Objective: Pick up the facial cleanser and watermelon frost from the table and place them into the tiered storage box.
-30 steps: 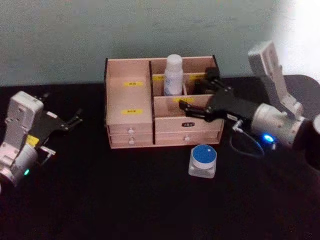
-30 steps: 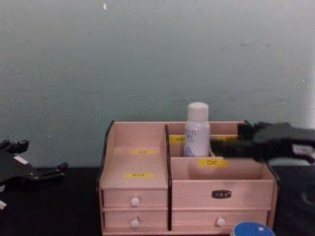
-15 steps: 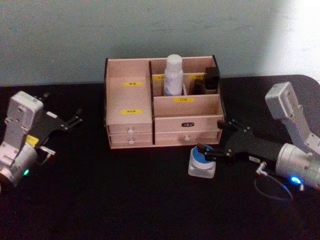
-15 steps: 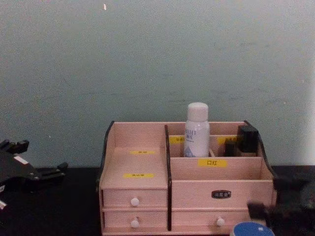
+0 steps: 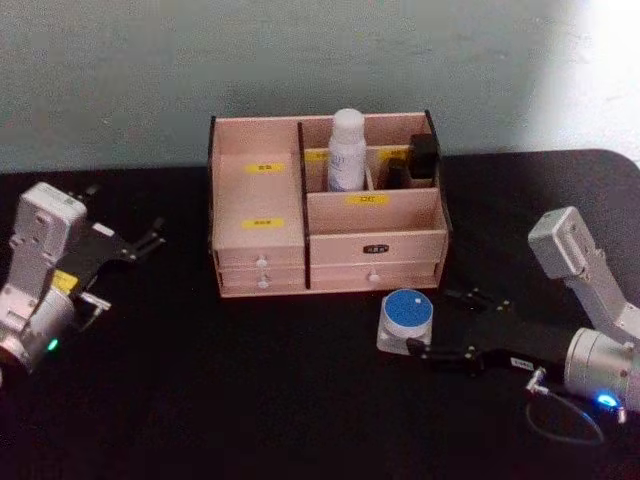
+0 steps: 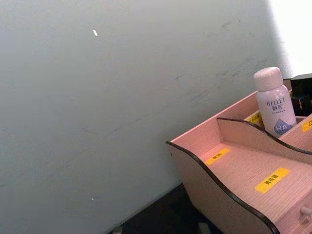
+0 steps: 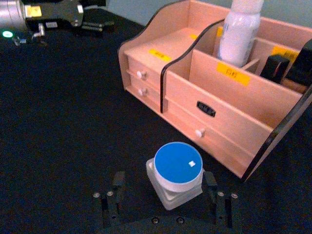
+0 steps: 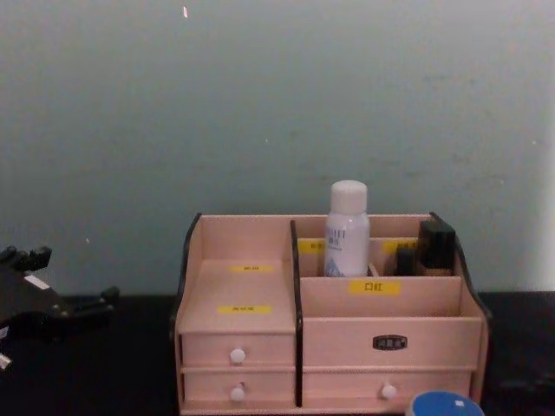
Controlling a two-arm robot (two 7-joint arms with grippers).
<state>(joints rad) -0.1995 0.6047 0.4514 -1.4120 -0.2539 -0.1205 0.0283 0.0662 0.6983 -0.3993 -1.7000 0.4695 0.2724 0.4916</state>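
The right wrist view shows the most. The right gripper holds its fingers wide, one on each side of the watermelon frost, low in the middle. The chest view catches just its blue lid at the bottom edge. There is one jar, squat and clear with a flat blue lid. It sits on the black tabletop in front of the one tiered storage box. One white facial cleanser stands upright in the box's back middle part. The left gripper is at the left of the head view, fingers wide apart.
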